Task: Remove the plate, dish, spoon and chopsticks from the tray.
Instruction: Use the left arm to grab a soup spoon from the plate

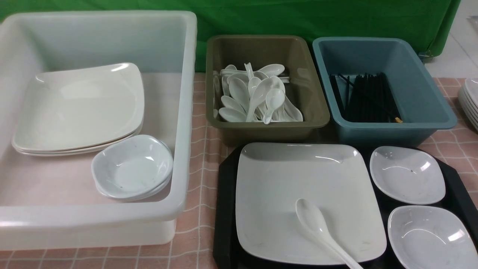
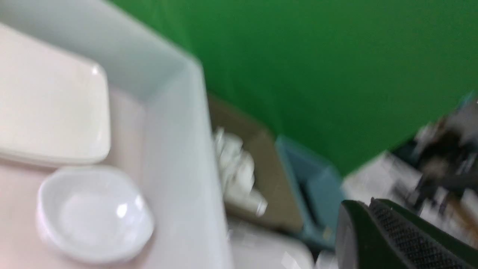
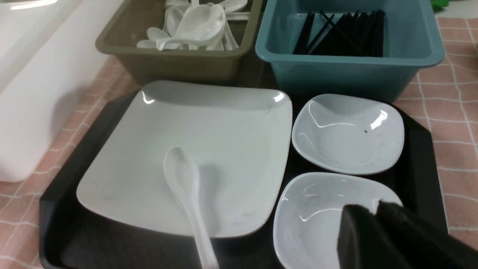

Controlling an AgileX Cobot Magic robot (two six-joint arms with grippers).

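Observation:
The black tray (image 1: 226, 209) holds the large white plate (image 1: 298, 179), with the spoon (image 1: 313, 222) lying across the plate's near part, handle over the near rim. Two small white dishes (image 1: 407, 173) (image 1: 429, 235) sit on the tray right of the plate. Black chopsticks (image 1: 368, 99) lie in the teal bin. Neither arm shows in the front view. In the right wrist view my right gripper (image 3: 373, 206) hovers above the nearer dish (image 3: 310, 216), its tips parted by a narrow slit, holding nothing. My left gripper (image 2: 368, 203) is shut and empty, beside the white tub.
A big white tub (image 1: 186, 112) on the left holds stacked plates (image 1: 78, 108) and small dishes (image 1: 132, 168). An olive bin (image 1: 317, 112) with several spoons and the teal bin (image 1: 429, 112) stand right behind the tray. More plates (image 1: 471, 101) are stacked at the right edge.

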